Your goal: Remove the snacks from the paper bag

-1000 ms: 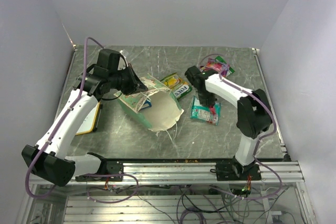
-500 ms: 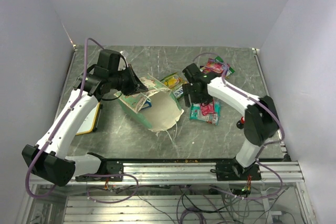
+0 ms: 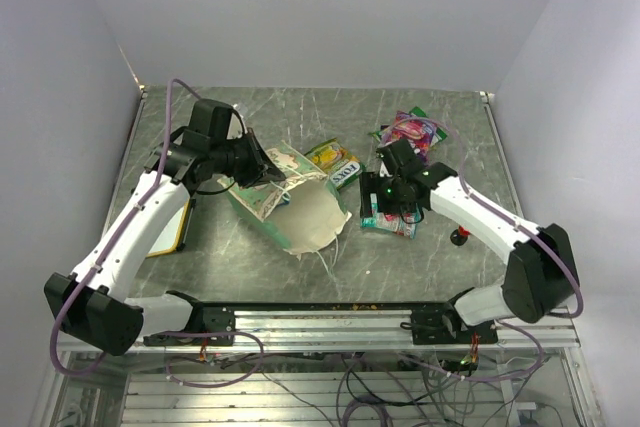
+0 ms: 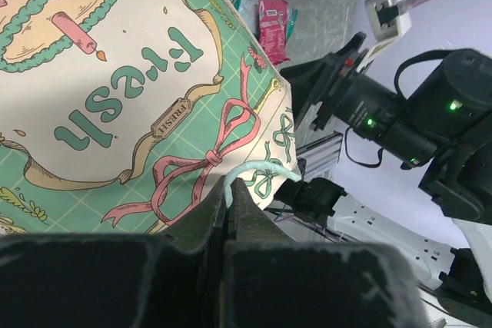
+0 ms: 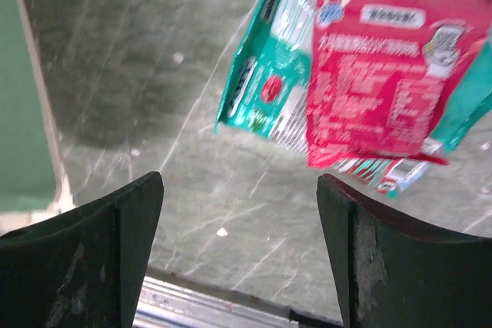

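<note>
Left fingers [image 4: 196, 224] pinch closed on the cord handle of the mint-green paper bag [image 3: 290, 202], which lies tipped, its tan mouth toward the arms and its cream printed front upward. Right fingers [image 5: 115, 243] gape wide and empty above the teal-red packet [image 3: 390, 217]. The yellow-green packet [image 3: 335, 159] and pink-purple packet [image 3: 410, 130] lie outside on the tabletop [image 3: 300, 117].

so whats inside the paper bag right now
Through the mouth of the bag tan lining shows, with part of a blue item by the upper edge. The deeper end is covered by the printed front and the left claw.
</note>
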Controlling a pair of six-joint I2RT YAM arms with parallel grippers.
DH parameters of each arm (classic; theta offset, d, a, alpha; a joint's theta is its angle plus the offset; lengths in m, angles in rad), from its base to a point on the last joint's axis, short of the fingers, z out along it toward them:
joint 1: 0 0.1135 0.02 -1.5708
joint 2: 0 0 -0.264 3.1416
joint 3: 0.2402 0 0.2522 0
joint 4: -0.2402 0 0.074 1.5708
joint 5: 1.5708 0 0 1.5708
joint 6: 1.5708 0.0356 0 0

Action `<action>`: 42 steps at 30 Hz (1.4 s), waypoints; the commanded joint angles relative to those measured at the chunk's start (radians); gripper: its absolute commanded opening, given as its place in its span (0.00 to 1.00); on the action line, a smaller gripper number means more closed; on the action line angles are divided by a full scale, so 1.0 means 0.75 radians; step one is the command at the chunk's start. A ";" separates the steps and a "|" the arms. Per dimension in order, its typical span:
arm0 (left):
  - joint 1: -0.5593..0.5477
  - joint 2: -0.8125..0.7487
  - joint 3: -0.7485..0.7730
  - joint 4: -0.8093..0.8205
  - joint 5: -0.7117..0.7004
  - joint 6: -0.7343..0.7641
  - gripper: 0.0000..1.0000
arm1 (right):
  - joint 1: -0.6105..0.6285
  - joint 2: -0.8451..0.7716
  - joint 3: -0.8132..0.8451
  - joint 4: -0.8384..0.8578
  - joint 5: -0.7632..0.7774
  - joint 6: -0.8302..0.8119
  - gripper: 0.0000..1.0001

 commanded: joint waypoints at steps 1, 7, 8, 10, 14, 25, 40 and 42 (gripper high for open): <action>-0.019 -0.040 -0.027 0.066 0.053 -0.015 0.07 | 0.001 -0.166 -0.072 0.179 -0.214 0.045 0.80; -0.076 -0.110 -0.071 0.060 0.035 -0.028 0.07 | 0.003 -0.202 -0.041 0.254 -0.330 0.042 0.78; -0.088 -0.126 -0.085 0.049 0.023 -0.030 0.07 | 0.006 -0.210 -0.039 0.276 -0.351 0.039 0.78; -0.105 -0.164 -0.125 0.029 0.002 -0.049 0.07 | 0.025 -0.241 -0.049 0.338 -0.370 0.030 0.77; -0.120 -0.271 -0.239 0.030 -0.023 -0.130 0.07 | 0.091 -0.349 -0.141 0.511 -0.376 -0.041 0.77; -0.129 -0.306 -0.237 0.035 -0.076 -0.243 0.07 | 0.422 -0.762 -0.617 1.009 -0.634 -0.839 0.69; -0.158 -0.253 -0.141 0.063 -0.158 -0.300 0.07 | 0.594 -0.386 -0.617 1.244 -0.724 -1.548 0.50; -0.160 -0.219 -0.103 0.036 -0.148 -0.275 0.07 | 0.617 -0.280 -0.559 1.268 -0.673 -1.542 0.47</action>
